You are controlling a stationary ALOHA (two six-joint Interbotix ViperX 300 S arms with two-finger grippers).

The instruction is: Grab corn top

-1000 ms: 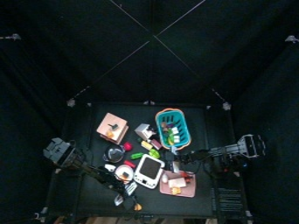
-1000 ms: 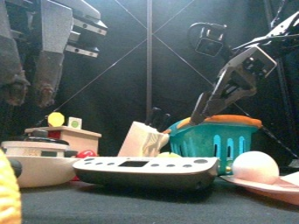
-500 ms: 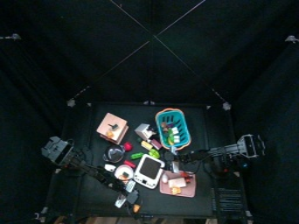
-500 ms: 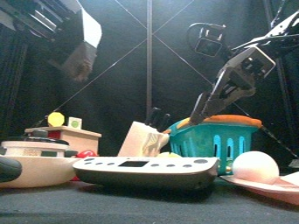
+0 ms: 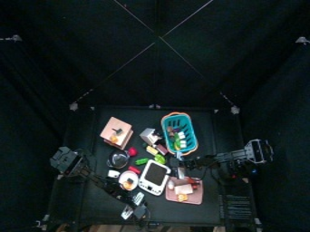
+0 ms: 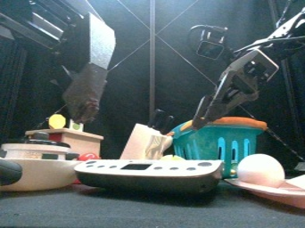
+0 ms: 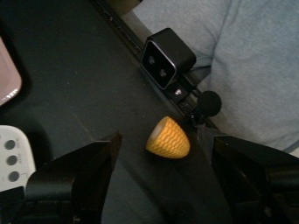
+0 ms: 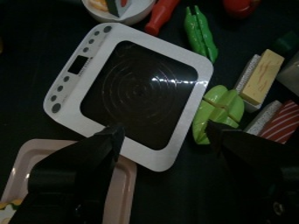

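Since the earlier front view, the left arm has swung down and inward: its end effector [image 6: 81, 93], which hung at the far left edge a second ago, now hangs left of centre above the wooden block. In the top view the left arm has also shifted lower along the desk's left edge.

The left wrist view alone shows the corn [image 7: 170, 139]: a small yellow domed piece with ridged kernels, lying on the black desk [image 7: 82, 105] near the frame's centre, between the left end effector's [image 7: 166, 166] two jaws, which stand wide apart and released, touching nothing. Just beyond the corn sits a small black camera [image 7: 170, 57] on the desk's edge, and past it pale grey cloth fills the upper right of the frame. In the top view the corn is too small to make out.

The front view shows a white toy cooktop low at centre, a blue basket [image 6: 224, 142] to its right, and a white egg [image 6: 259, 167] on a pink plate [image 6: 276, 191] at the lower right.

The right wrist view looks down on the same white toy cooktop with its dark ringed centre, green pieces to its right, and the pink plate's corner at the lower left. The right end effector [image 8: 170, 153] hovers above the cooktop, jaws spread, gripping nothing.

Black curtains close the pen all round.
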